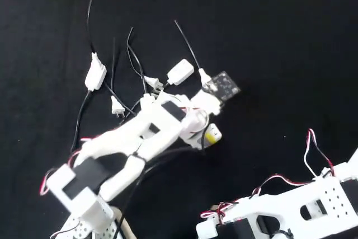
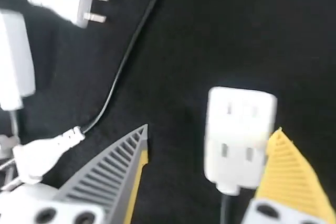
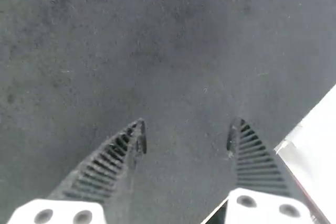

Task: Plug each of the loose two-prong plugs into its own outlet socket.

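My left gripper [image 2: 210,145] is open low over the black cloth. A white outlet socket [image 2: 239,135] lies between its fingers, close against the yellow finger [image 2: 286,166], with its slots facing up. A loose two-prong plug [image 2: 68,1] lies farther off. Another white plug [image 2: 44,150] on a black cord sits beside the grey finger [image 2: 121,166]. From above, the left arm [image 1: 140,132] extends to this socket [image 1: 180,71], and a second socket [image 1: 95,73] lies to the left with plugs [image 1: 117,106] [image 1: 154,82] between them. My right gripper [image 3: 186,135] is open over bare cloth.
Thin black cords [image 1: 89,20] run from the sockets and plugs toward the far edge of the table. The right arm [image 1: 291,205] rests at the near right corner. A pale table edge [image 3: 315,129] shows close beside the right gripper.
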You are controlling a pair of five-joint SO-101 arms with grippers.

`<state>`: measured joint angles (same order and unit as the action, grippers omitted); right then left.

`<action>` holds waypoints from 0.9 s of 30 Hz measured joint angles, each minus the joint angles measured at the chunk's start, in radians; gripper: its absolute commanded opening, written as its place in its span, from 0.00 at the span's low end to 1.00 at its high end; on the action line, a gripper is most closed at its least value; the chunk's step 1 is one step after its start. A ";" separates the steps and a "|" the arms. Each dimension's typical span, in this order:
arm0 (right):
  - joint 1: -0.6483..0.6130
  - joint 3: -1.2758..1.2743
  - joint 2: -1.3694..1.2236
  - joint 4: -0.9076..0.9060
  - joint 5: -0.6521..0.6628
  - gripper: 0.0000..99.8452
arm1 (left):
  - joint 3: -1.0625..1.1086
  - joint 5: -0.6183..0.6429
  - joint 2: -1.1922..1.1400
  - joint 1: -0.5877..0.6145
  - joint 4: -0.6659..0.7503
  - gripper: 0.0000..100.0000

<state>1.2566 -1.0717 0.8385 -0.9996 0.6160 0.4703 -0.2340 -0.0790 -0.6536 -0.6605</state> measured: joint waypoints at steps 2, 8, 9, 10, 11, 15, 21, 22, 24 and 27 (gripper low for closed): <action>0.000 0.000 0.000 0.000 0.000 0.25 | -0.038 0.012 -0.064 0.006 -0.014 0.34; 0.000 0.000 0.000 0.000 0.000 0.25 | -0.138 0.015 -0.153 0.003 -0.126 0.25; 0.000 0.000 0.000 0.000 0.000 0.25 | -0.144 0.015 -0.155 0.003 -0.132 0.20; 0.000 0.000 0.000 0.000 0.000 0.25 | -0.146 0.015 -0.158 0.003 -0.137 0.14; 0.000 0.000 0.000 0.000 0.000 0.25 | -0.149 0.015 -0.160 0.002 -0.140 0.10; 0.000 0.000 0.000 0.000 0.000 0.25 | -0.150 0.021 -0.160 0.002 -0.146 0.06; 0.000 0.000 0.000 0.000 0.000 0.25 | -0.164 0.025 -0.160 0.000 -0.244 0.03; 0.000 0.000 0.000 0.000 0.000 0.25 | -0.167 0.025 -0.158 0.000 -0.258 0.03; 0.000 0.000 0.000 0.000 0.000 0.25 | -0.183 0.011 -0.146 0.005 -0.308 0.03; 0.000 0.000 0.000 0.000 0.000 0.25 | -0.186 -0.041 -0.083 0.011 -0.428 0.03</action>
<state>1.2566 -1.0717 0.8385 -0.9996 0.6160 0.2846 -0.2754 -0.1619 -0.6429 -1.0886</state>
